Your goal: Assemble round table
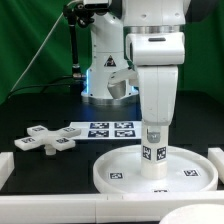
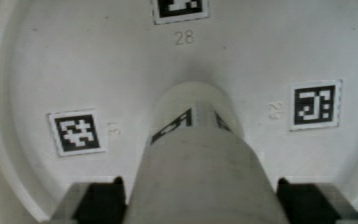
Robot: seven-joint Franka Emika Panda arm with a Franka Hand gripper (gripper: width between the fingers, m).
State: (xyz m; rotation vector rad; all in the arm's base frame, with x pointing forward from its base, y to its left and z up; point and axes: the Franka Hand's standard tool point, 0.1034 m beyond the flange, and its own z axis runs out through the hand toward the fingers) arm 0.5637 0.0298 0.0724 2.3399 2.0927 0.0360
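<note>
We judge the step in hand to be seating the short cylindrical leg [image 1: 153, 158] in the middle of the large round disc [image 1: 108, 176]. The disc lies flat on the desk [image 1: 40, 105], toward the exterior view's right. The leg stands upright over the disc's centre, and in the wrist view its far end appears to meet the disc there, between the disc's square tags. We cannot see the joint itself, since the leg hides it. To do this well, we think the leg must be kept square to the disc, with its axis over the centre. It should be pressed down gently, so that the light disc neither slides nor tips on the desk. If the joint needs turning, the turn should come from the wrist alone, with no sideways pull. The jaws are closed on the leg and grip it near its upper end. One dark finger [image 2: 101, 200] lies against each flank of it, and nothing else is touched. The cross-shaped piece [image 1: 45, 140] lies on the desk toward the exterior view's left, well apart from the disc and just beside the marker board [image 1: 105, 128]. We reckon it belongs to a later step and should not be disturbed now.
</note>
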